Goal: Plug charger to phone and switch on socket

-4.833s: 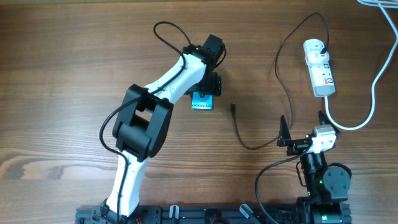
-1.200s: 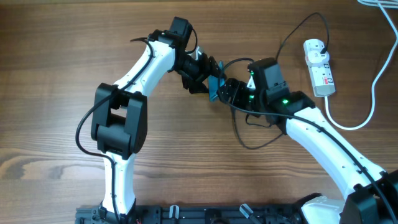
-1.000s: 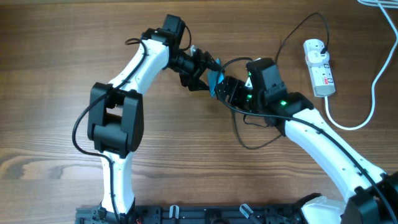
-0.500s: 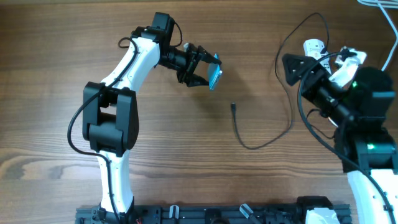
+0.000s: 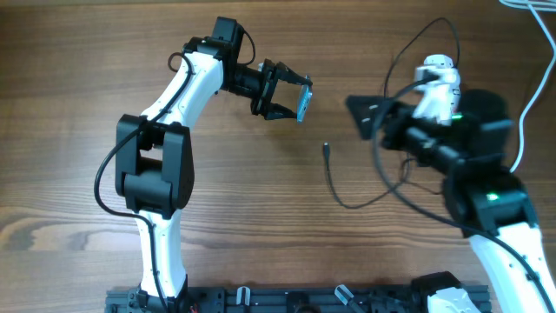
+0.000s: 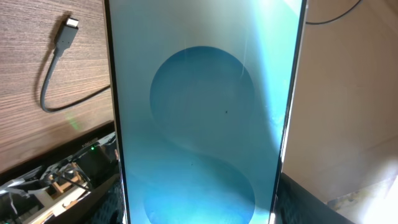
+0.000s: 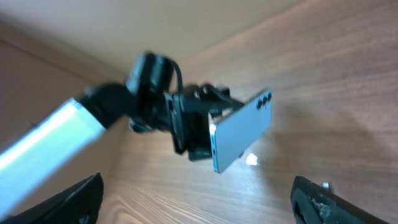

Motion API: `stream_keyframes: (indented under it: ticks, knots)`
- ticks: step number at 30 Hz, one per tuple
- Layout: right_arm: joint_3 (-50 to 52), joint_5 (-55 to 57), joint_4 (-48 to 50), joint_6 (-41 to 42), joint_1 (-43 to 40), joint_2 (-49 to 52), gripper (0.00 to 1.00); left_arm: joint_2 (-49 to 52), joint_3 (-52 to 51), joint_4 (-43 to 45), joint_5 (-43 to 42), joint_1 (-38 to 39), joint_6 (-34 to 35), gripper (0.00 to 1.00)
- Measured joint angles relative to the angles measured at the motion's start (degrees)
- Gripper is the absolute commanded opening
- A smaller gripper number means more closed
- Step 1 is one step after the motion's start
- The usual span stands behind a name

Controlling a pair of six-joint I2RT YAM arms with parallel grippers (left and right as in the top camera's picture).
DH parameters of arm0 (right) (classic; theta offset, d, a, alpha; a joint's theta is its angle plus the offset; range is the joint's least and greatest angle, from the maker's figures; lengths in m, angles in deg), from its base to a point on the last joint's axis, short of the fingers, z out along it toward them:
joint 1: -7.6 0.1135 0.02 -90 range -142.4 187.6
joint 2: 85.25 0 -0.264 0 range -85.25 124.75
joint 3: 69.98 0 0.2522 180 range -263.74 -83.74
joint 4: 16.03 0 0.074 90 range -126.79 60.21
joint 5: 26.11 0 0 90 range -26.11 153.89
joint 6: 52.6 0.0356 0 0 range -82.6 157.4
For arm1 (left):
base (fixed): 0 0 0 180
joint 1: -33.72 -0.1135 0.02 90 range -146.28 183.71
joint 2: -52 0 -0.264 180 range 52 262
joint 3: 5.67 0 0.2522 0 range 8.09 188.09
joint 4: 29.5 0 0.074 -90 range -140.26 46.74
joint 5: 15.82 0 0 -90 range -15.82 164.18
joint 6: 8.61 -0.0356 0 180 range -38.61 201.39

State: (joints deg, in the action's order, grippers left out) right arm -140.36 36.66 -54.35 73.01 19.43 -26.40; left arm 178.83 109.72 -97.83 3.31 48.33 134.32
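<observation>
My left gripper [image 5: 291, 94] is shut on the phone [image 5: 303, 99] and holds it off the table, tilted on edge. The cyan screen fills the left wrist view [image 6: 199, 112]. The right wrist view shows the phone's back [image 7: 244, 127] in the left gripper [image 7: 189, 127]. The charger's plug tip [image 5: 326, 149] lies loose on the table below the phone, and it also shows in the left wrist view [image 6: 70, 23]. My right gripper [image 5: 367, 113] is open and empty, right of the phone and apart from it. The socket [image 5: 432, 63] is mostly hidden behind my right arm.
The black charger cable [image 5: 352, 204] curves across the table's middle and up to the socket. A thick white lead [image 5: 526, 113] runs along the right edge. The right arm's body [image 5: 473, 165] covers the table's right side.
The right gripper was at the phone a second ago, pulled back to the socket, and now has swung left again. The left gripper still holds the phone raised. The plug tip has not moved.
</observation>
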Motion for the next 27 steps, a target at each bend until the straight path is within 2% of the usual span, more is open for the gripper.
stream_keyframes:
  ticks: [2,5,6,8,10,14,19,25,27]
  knots:
    - [-3.4,8.3,-6.9,-1.2,7.6,3.6,0.96,0.0,0.0,0.1,0.0,0.0,0.2,0.62]
    - [-16.1,20.6,-20.0,-2.9,16.6,14.1,0.96,0.0,0.0,0.1,0.0,0.0,0.2,0.61]
    - [-23.1,25.5,-25.3,-3.0,19.4,19.2,0.95,0.0,0.0,0.1,0.0,0.0,0.2,0.61]
    - [-32.1,31.7,-30.4,-3.4,22.9,26.1,0.88,0.0,0.0,0.2,0.2,0.1,0.2,0.61]
    - [-38.2,37.7,-32.8,-2.2,26.1,31.8,0.87,0.0,0.0,0.2,0.3,0.1,0.2,0.61]
    - [-39.5,45.4,-33.8,2.1,28.5,39.4,0.75,0.0,0.0,0.2,0.3,0.1,0.2,0.61]
    - [-39.5,47.2,-34.4,5.2,28.5,43.8,0.68,0.0,0.0,0.2,0.3,0.1,0.2,0.61]
    - [-39.5,48.1,-34.2,8.5,27.7,46.3,0.38,0.0,0.0,0.2,0.0,0.1,0.2,0.61]
    - [-39.5,48.2,-33.4,8.8,27.3,46.3,0.38,0.0,0.0,0.2,-0.2,0.1,0.2,0.61]
